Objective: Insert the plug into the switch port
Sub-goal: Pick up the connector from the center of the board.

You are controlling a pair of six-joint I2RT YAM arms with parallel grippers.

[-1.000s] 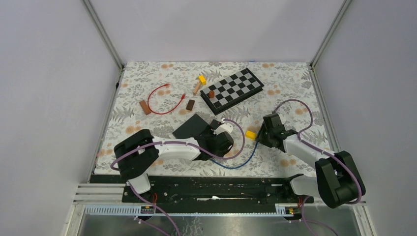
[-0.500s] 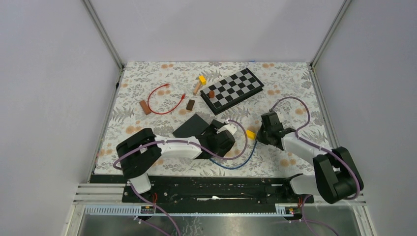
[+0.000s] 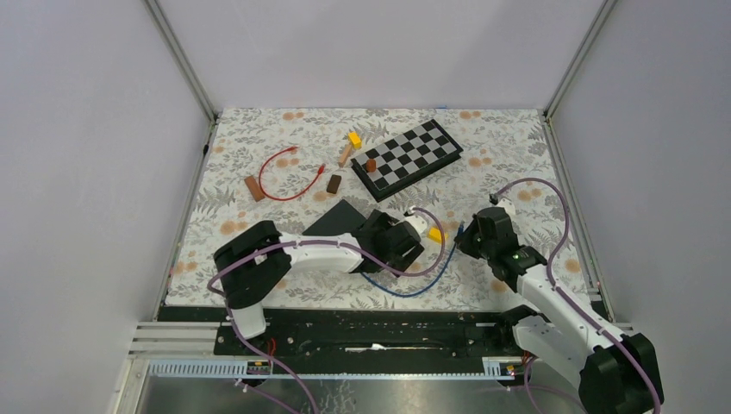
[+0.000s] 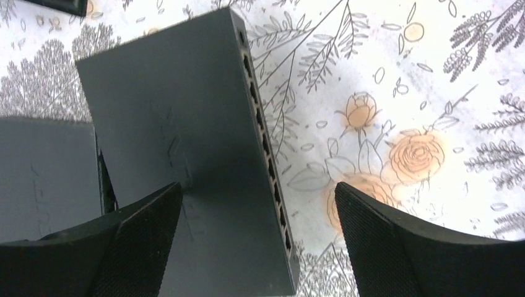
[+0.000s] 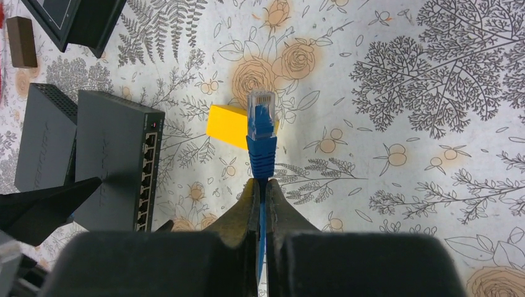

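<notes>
My right tool (image 5: 260,185) pinches the cable (image 3: 405,291) behind the plug (image 5: 261,117). Left tool (image 4: 257,195) spread over the switch (image 4: 179,124), whose near end is cut off at frame bottom.

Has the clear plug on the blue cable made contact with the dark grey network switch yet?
Apart. In the right wrist view, patterned cloth and a yellow block show between the plug and the switch port face.

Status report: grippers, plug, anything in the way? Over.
Left gripper open, straddling network switch. Right gripper shut on blue cable behind plug; plug not inserted. Yellow block beside plug.
</notes>
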